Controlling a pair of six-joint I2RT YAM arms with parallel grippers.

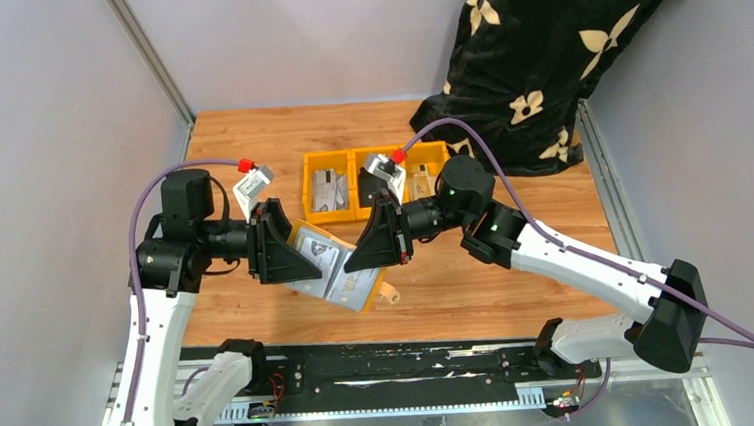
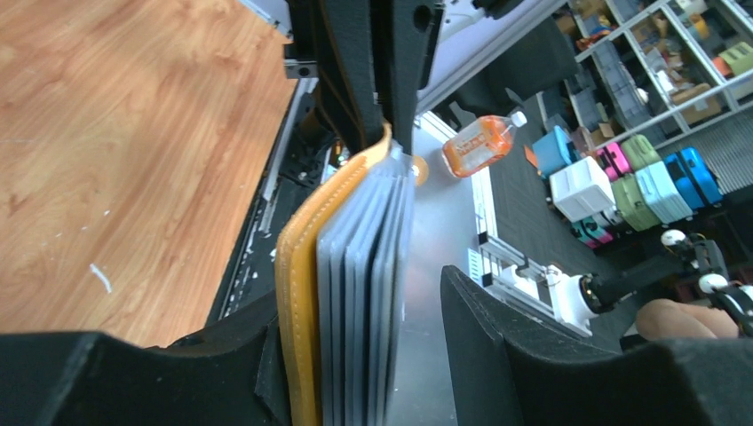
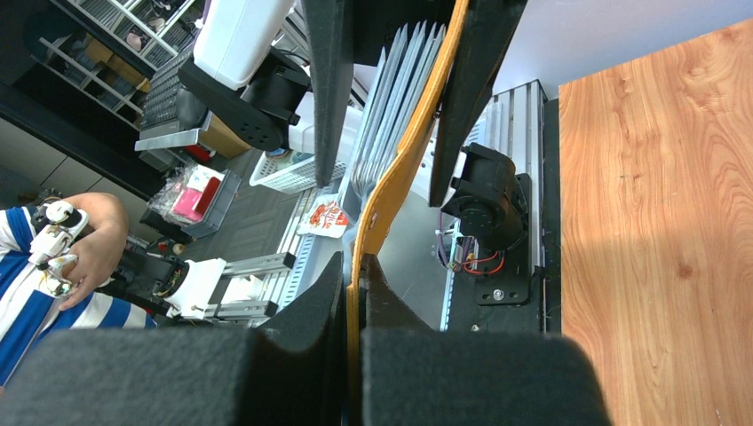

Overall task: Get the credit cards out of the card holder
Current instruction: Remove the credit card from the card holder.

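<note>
Desk (image 1: 278,140): wood-grain top, beneath both arms.
Black floral cloth (image 1: 542,51): heaped at the far right corner, well apart from the work.
Orange-yellow bins (image 1: 308,188): row at the far side, just behind the right gripper; small items inside, too small to name.
Left gripper (image 1: 277,242): jaws apart, straddling the holder's left end. The mustard cover rests against one finger, and a gap shows between the grey leaves and the other finger. It clamps nothing.
Right gripper (image 1: 377,235): closed down on the mustard cover at the opposite end, so it alone carries the holder.
Card holder (image 1: 335,268): held between the two grippers over the desk's near middle, inner face up, apparently lifted clear.
Credit cards (image 2: 364,266): all inside, none out yet; pale grey leaves stacked against the cover.
Snap tab (image 1: 390,294): hangs loose at the holder's near right.
Risk 1: if the left jaws shut across cover and leaves together, a pull would drag the whole holder, not a card.
Risk 2: the right grip is on a thin flap only, so a tug could slip it and drop the holder.
Views: the top camera shows the printed card faces and the tab. Only the wrist cameras show the leaf edges and the jaw gap. From the edges, card and pocket lining cannot be told apart.
</note>
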